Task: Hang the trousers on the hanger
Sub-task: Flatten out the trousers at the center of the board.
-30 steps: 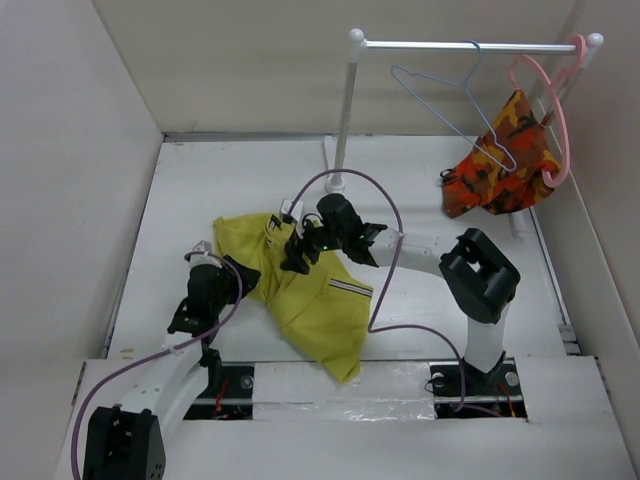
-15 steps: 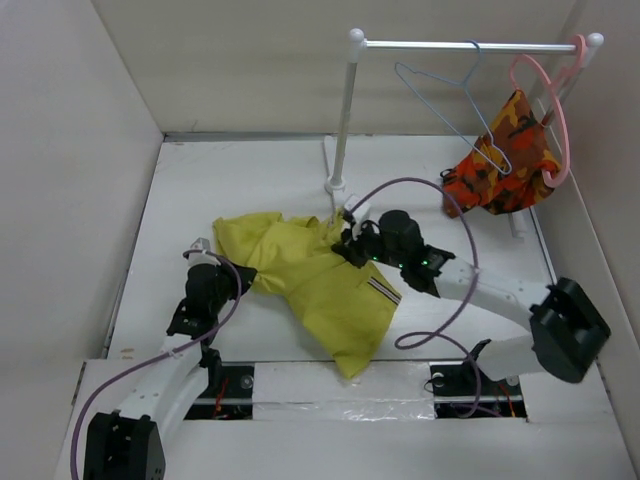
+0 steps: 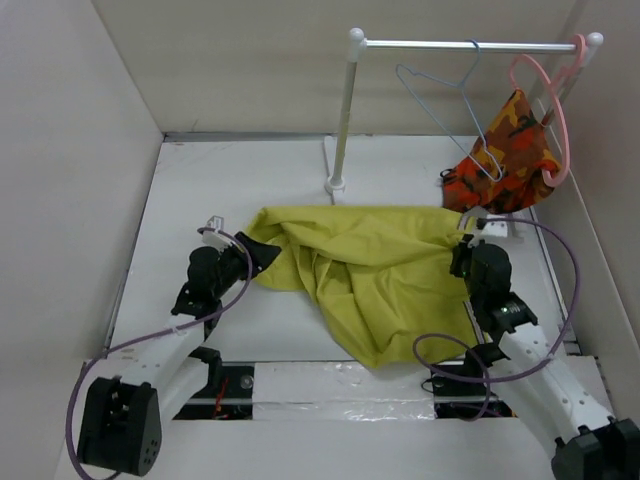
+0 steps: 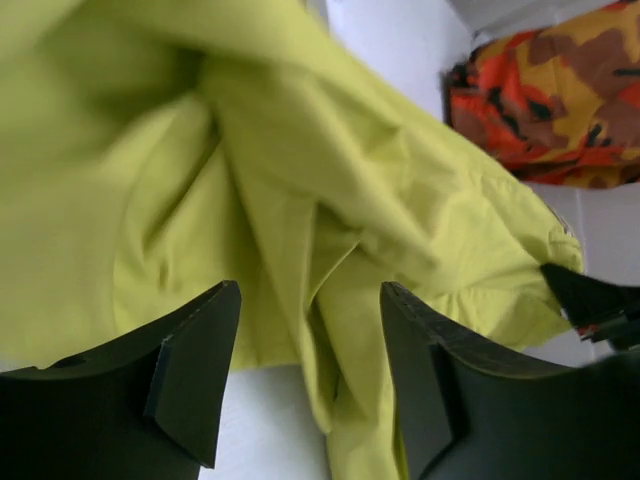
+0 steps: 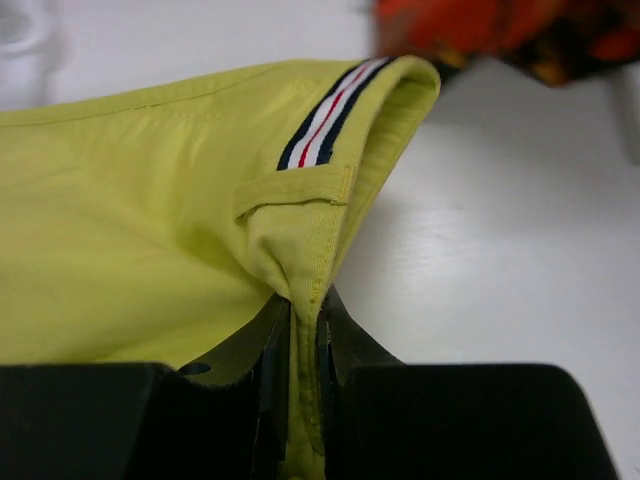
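Observation:
The mustard-yellow trousers [image 3: 360, 265] lie stretched across the table between my two grippers. My right gripper [image 3: 462, 243] is shut on the waistband corner, where the striped band [image 5: 325, 115] and a belt loop show just above the closed jaws [image 5: 305, 340]. My left gripper [image 3: 258, 255] is at the cloth's left end. In its wrist view its jaws [image 4: 310, 380] stand wide open, with folds of the trousers [image 4: 300, 180] in front of and between them. The pale-blue wire hanger [image 3: 467, 82] hangs bare on the rail at the back right, apart from both grippers.
A white clothes rack stands at the back, with its pole [image 3: 343, 110] and its foot just behind the trousers. A pink hanger [image 3: 560, 120] carries an orange camouflage garment [image 3: 505, 155] just behind my right gripper. Walls close in on the left, back and right.
My right arm has swung far right with the waistband, pulling the trousers out wide across the table. My left gripper has shifted slightly right to the cloth's left end.

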`<control>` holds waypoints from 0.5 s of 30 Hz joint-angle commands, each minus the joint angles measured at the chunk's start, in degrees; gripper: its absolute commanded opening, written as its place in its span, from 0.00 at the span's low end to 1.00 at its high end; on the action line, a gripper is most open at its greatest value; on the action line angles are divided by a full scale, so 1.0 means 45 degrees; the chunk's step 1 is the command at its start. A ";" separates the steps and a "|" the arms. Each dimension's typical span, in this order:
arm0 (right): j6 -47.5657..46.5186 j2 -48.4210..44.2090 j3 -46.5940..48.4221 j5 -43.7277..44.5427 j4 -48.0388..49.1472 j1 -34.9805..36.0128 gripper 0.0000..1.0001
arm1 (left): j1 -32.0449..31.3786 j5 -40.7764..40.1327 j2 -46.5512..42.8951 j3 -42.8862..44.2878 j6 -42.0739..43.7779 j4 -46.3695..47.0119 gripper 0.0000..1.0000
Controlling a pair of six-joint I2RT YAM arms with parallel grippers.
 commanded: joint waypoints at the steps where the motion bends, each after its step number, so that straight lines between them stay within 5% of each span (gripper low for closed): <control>1: 0.0460 -0.0529 -0.0126 0.2189 -0.0127 -0.1451 0.00 | -0.0915 0.0068 0.0881 0.0696 0.0450 0.1122 0.56; 6: 0.0304 0.0815 0.0516 0.1485 0.1394 -0.3599 0.01 | -0.2930 -0.3739 0.0670 0.1361 0.0666 -0.0183 0.62; 8: 0.0226 0.1847 0.0868 0.1504 0.1632 -0.3741 0.26 | -0.2931 -0.5121 0.0319 0.1186 0.0413 -0.0595 0.61; 9: 0.0129 0.2124 0.1218 0.1291 0.1671 -0.3915 0.43 | -0.2931 -0.5459 0.0259 0.0895 0.0180 -0.0887 0.61; 10: -0.0104 0.2340 0.1376 0.1076 0.1633 -0.3916 0.71 | -0.2931 -0.5753 0.0142 0.0757 0.0120 -0.1025 0.61; 11: -0.0223 0.2574 0.1493 0.0533 0.1613 -0.3916 0.81 | -0.2931 -0.6200 0.0064 0.0582 -0.0036 -0.1142 0.64; 13: -0.0573 0.2499 0.1378 -0.0250 0.1982 -0.3916 0.92 | -0.2639 -0.6089 0.0160 0.0327 -0.0369 -0.1358 0.64; 15: -0.0770 0.1917 0.1358 -0.1111 0.2004 -0.3916 0.93 | -0.2385 -0.5697 0.0589 0.0403 -0.0447 -0.1804 0.64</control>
